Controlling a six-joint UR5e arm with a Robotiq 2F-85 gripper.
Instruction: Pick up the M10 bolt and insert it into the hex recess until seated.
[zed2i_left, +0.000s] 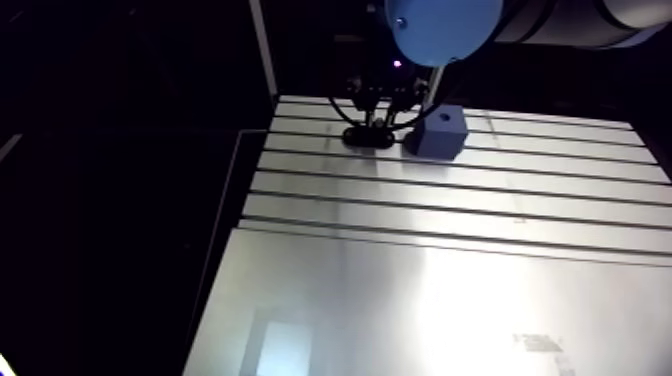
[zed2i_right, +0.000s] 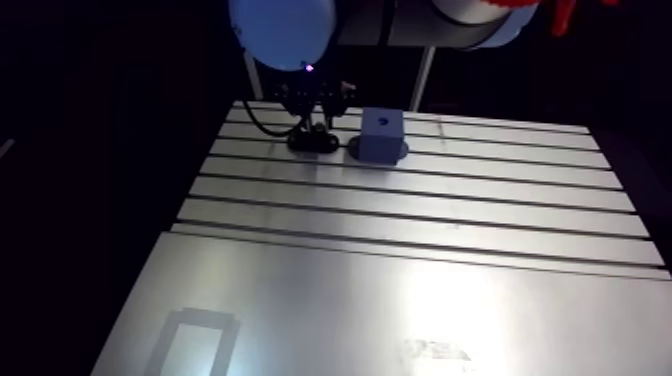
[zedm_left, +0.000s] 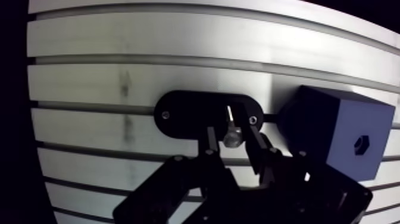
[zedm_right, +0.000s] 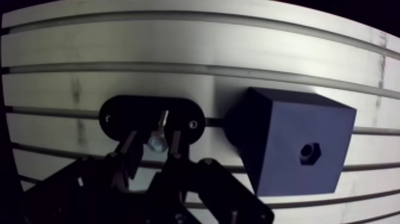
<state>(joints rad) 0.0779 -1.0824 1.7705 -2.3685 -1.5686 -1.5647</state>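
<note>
1. Slotted aluminium table (zed2i_left: 450, 200): bright and ribbed by parallel grooves. All items sit toward its far edge in the arm view.
2. Black oval holder (zedm_left: 184, 113): lies flat on the table across 1 groove, with 2 small screws showing, 1 near each rounded end.
3. M10 bolt (zedm_left: 231, 138): rests in the holder, off-centre toward the block. Its hex head is nearest the gripper and its shank runs away from it into the holder. Whether it stands fully upright cannot be told.
4. Gripper (zedm_left: 231, 128): lowered over the holder, directly above the bolt. Its 2 fingers (zedm_left: 257, 146) are spread, 1 on each side of the bolt head. A thin gap shows on both sides in the wrist view, so nothing is pinched.
5. Dark blue cube block (zedm_left: 321, 128): stands on the table at 3 o'clock from the holder in the arm view, just beside it.
6. Hex recess (zedm_left: 361, 145): set in the block's upper face, dark inside, with nothing in it.
7. Bolt and recess are apart. The bolt is not seated.
</note>
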